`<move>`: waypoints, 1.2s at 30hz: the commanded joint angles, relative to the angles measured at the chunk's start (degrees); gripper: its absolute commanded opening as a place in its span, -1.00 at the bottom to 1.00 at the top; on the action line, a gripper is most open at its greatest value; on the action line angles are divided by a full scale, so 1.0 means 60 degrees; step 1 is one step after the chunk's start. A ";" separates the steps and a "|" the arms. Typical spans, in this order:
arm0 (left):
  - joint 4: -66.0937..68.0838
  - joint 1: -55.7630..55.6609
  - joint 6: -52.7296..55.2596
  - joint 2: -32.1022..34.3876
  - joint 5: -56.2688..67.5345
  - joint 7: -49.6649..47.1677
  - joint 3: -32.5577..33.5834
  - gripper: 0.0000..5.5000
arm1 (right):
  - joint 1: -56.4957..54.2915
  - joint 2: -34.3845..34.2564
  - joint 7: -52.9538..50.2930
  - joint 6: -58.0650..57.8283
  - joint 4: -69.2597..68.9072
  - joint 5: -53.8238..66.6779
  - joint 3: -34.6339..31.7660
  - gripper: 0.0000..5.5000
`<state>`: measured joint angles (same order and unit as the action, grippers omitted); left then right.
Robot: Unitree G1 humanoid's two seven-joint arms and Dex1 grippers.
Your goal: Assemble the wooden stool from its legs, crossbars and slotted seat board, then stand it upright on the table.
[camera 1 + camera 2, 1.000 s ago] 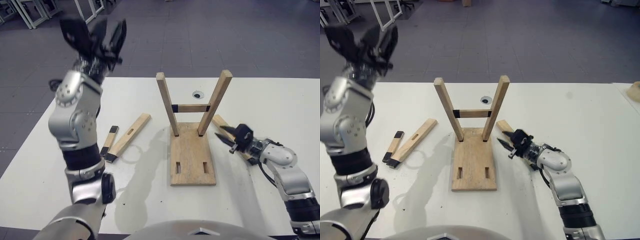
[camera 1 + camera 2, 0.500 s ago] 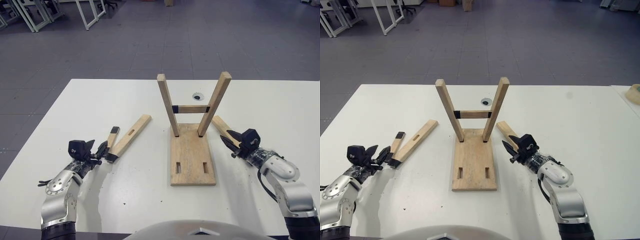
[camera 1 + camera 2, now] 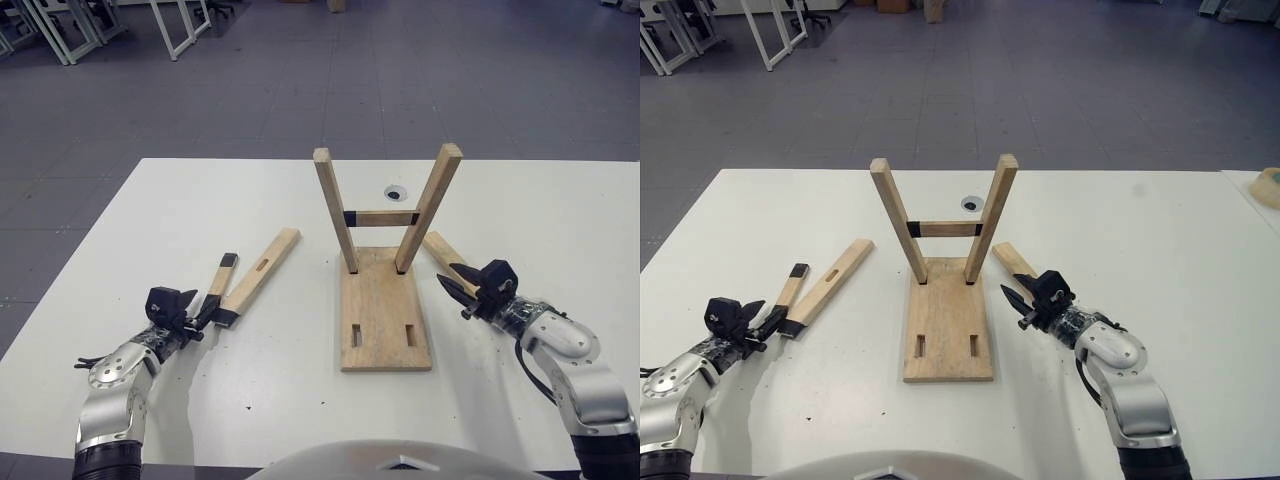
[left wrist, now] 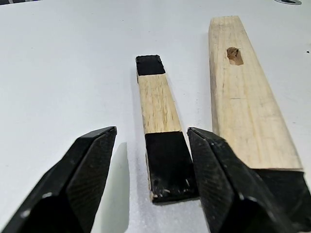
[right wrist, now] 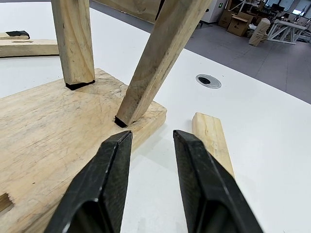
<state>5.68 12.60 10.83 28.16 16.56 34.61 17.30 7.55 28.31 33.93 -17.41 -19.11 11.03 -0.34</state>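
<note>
Both eye views look from the robot's head forward and down across the white surface [image 3: 560, 210]. They sit far enough back to take in nearly all of it and the floor [image 3: 400, 70] beyond. They share the same scene, offset sideways: the seat board [image 3: 383, 310] sits further left in the right eye view. The left wrist view is low and very close, looking between the parted fingers of the left claw [image 4: 151, 130] along the crossbar [image 4: 158, 104] and loose leg [image 4: 245, 102], both also visible from the head. The right wrist view, equally low and close, faces past the right claw [image 5: 152, 132] toward the end of the seat board where the upright legs [image 5: 155, 58] stand.
</note>
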 commanded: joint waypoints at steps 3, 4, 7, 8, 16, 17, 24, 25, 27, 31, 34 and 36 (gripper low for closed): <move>0.0101 0.0250 0.1000 0.0263 -0.0334 -0.0136 -0.0451 -0.01 | -0.0193 0.0189 0.0036 -0.0116 0.0063 -0.0063 -0.0015 -0.43; 0.0085 0.0169 0.1193 0.0272 -0.0304 -0.0210 -0.0461 -0.08 | -0.0176 0.0181 0.0021 -0.0099 0.0053 -0.0084 0.0009 -0.43; 0.0008 -0.0037 0.1582 0.0319 -0.0330 -0.0418 -0.0482 -0.28 | -0.0148 0.0183 -0.0017 -0.0072 0.0029 -0.0137 0.0053 -0.43; -0.0064 -0.0067 0.1729 0.0318 -0.0323 -0.0490 -0.0501 -0.34 | -0.0157 0.0175 -0.0050 -0.0066 0.0040 -0.0163 0.0055 -0.43; -0.1293 -0.1465 0.0985 -0.0418 0.0788 -0.1055 0.0355 -0.53 | -0.0344 0.0112 0.0483 -0.2081 -0.0455 0.2097 -0.0743 -0.43; -0.1644 -0.1746 0.0365 -0.0591 0.0903 -0.1072 0.0453 -0.53 | -0.0437 0.0125 0.0563 -0.2719 -0.0512 0.2769 -0.1010 -0.37; -0.4016 -0.2992 -0.1238 -0.1093 0.0745 -0.1345 -0.0378 -0.53 | -0.1885 -0.0786 -0.0706 -0.5437 -0.1405 0.6939 -0.2177 0.13; -0.4483 -0.3327 -0.1073 -0.1104 0.0659 -0.1371 -0.0806 -0.53 | -0.2389 -0.0989 -0.1155 -0.5626 -0.1447 0.7447 -0.2239 0.21; -0.5127 -0.3800 -0.0787 -0.1178 0.0554 -0.1436 -0.1529 -0.53 | -0.3311 -0.1344 -0.1953 -0.5886 -0.1378 0.8131 -0.2221 0.33; -0.5826 -0.4085 -0.0436 -0.1349 0.0350 -0.1448 -0.2683 -0.53 | -0.4491 -0.2065 -0.3081 -0.5941 -0.1148 0.9170 -0.1991 0.36; -0.5917 -0.3884 -0.0353 -0.1136 0.0061 -0.1158 -0.3276 -0.53 | -0.5087 -0.2397 -0.3587 -0.5852 -0.1040 0.9810 -0.1936 0.36; -0.5984 -0.3735 -0.0335 -0.0977 -0.0180 -0.0993 -0.3581 -0.53 | -0.5508 -0.2580 -0.3925 -0.5756 -0.0881 1.0285 -0.1984 0.36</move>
<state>-29.47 -10.71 8.41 20.99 17.17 27.47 -2.57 -22.55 13.80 12.33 -52.46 -25.21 70.15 -12.11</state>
